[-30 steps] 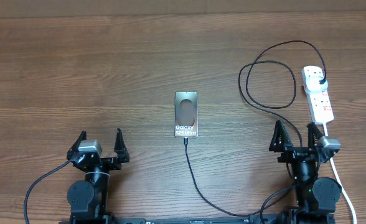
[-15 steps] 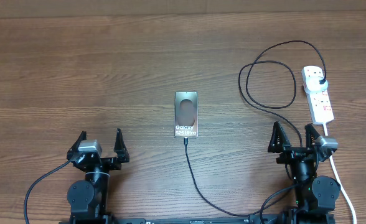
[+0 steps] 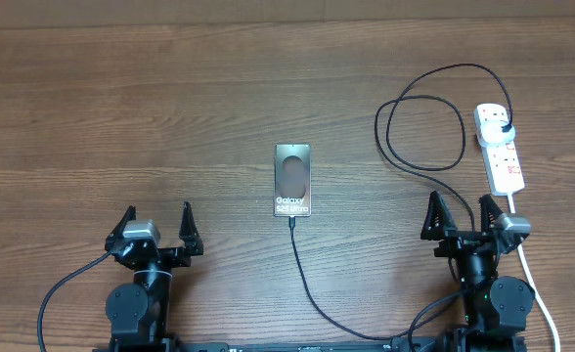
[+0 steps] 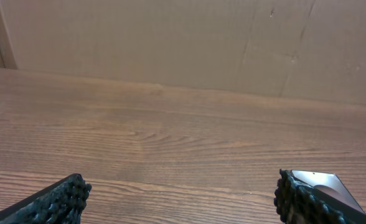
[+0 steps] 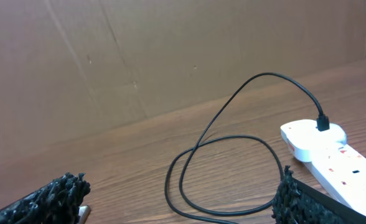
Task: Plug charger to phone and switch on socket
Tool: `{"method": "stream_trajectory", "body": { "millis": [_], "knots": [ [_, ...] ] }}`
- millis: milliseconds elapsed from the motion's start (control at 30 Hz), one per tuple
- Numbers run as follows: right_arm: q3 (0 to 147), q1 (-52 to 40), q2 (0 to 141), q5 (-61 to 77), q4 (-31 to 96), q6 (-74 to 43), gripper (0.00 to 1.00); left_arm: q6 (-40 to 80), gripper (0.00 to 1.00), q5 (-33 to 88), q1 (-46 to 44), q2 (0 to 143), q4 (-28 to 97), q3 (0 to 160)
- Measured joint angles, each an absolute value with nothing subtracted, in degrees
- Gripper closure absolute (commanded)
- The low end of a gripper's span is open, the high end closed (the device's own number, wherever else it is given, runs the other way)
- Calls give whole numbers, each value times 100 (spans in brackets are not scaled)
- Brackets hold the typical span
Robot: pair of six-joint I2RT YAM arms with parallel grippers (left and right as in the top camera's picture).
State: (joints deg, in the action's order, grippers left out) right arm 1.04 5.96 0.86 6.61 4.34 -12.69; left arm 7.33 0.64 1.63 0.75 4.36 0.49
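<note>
- Nearest, front left: the left gripper [image 3: 157, 220], fingers spread wide, clasping nothing, parked over bare table [image 3: 92, 117].
- Nearest, front right: the right gripper [image 3: 459, 210], likewise spread wide and empty, close to the near end of the socket [image 3: 509, 176].
- Just beside that gripper, trailing off the front edge: the socket's white cord [image 3: 534, 279].
- Between the two arms, a little further out: the charger [image 3: 300, 269], curving up from the front edge to the near short edge of the phone [image 3: 293, 180].
- At that edge: the plug tip [image 3: 292, 222], touching the phone; fully seated or only resting against the port, cannot tell from overhead, and hidden from both wrist views.
- Mid-table, centred: the phone itself, flat, lettering end toward the robot, well apart from both grippers.
- Further out on the right: the socket, lying lengthways away from the robot, red switch marks [image 3: 504, 149] on top, on or off too small to read.
- At its far end: the charger's black plug [image 3: 504, 130], standing in a white adapter on the last outlet, slack cable looped on the table to the left.
- Judged step: phone end probably joined, switching probably still to do.
- Next move, on that reading: reach the right gripper forward along the strip and press the switch by the occupied outlet with one fingertip; small target, plug close by, strip light enough to slide, so a straight downward push rather than a sideways one.
</note>
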Motion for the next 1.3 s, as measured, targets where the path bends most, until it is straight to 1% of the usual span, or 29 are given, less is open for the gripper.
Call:
{"method": "stream_trajectory", "body": {
  "millis": [200, 400, 1300],
  "knots": [
    [104, 596, 86, 731, 436, -530, 0, 733, 0, 62, 163, 75, 436, 49],
    [104, 596, 86, 729, 434, -139, 0, 733, 1, 64, 163, 75, 436, 49],
    [104, 596, 86, 731, 432, -1, 0, 733, 0, 62, 165, 75, 436, 49]
  ]
}}
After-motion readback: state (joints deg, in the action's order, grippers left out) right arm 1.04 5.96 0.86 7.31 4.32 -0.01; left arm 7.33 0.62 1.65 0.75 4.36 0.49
